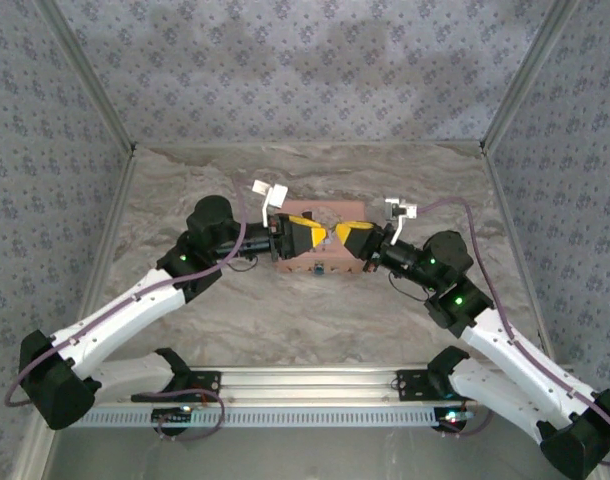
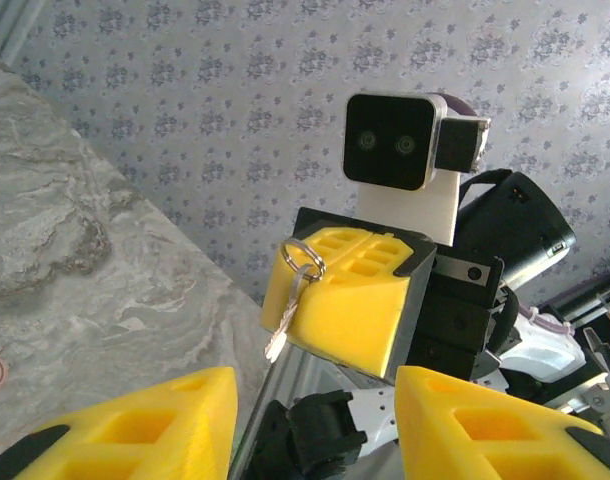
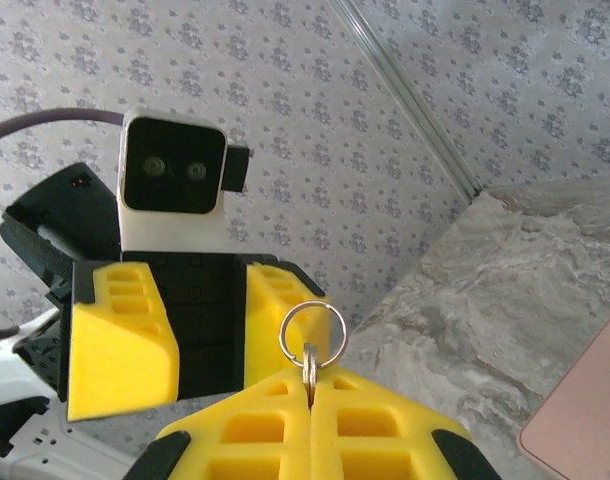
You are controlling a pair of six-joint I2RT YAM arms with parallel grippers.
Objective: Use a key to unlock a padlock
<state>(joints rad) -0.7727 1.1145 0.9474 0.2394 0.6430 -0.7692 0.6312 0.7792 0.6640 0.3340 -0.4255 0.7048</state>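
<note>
Key (image 3: 310,372) is sitting pinched in the right gripper (image 3: 312,400), fingers clamping tight, ring poking up, over the pink board (image 1: 340,262). Left gripper (image 2: 315,395) is facing it, jaws hanging partway apart, gripping nothing.

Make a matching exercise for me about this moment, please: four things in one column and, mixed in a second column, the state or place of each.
Column 1
1. left hand
2. right hand
3. key
4. pink box

Column 2
A. rests on the marble table, beneath both hands
B. shut, fingers pressed together
C. open, nothing between its fingers
D. pinched between yellow fingers, its ring sticking out

Pairs: 1-C, 2-B, 3-D, 4-A
</note>
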